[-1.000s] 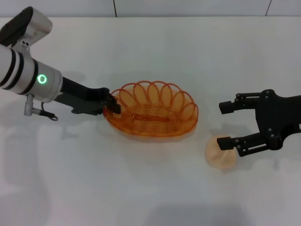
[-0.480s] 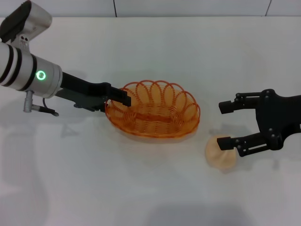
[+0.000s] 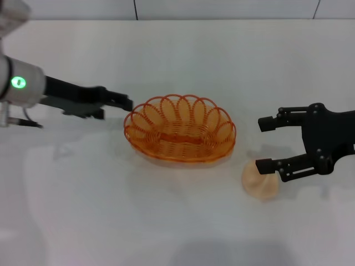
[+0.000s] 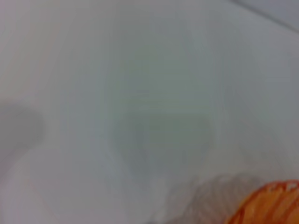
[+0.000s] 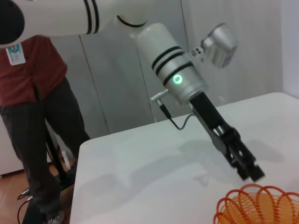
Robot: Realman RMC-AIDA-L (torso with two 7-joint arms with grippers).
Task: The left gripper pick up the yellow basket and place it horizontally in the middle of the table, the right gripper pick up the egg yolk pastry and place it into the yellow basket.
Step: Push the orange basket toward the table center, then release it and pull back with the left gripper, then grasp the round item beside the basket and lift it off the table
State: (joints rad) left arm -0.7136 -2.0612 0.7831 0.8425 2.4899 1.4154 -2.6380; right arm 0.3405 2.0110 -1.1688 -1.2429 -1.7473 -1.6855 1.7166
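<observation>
The yellow basket lies flat and lengthwise across the middle of the table, empty. My left gripper is just off the basket's left rim, apart from it and holding nothing; its fingers are almost fully open. The right wrist view shows it above the basket's rim. A bit of the basket shows in the left wrist view. The egg yolk pastry lies on the table to the right of the basket. My right gripper is open, its lower finger over the pastry's top edge.
A person in a red shirt stands to the left of the table in the right wrist view. White tabletop lies in front of the basket and the pastry.
My left gripper has let go of the basket's left rim and drawn back to the left. The basket has settled on the table. The right gripper and the pastry have not moved.
</observation>
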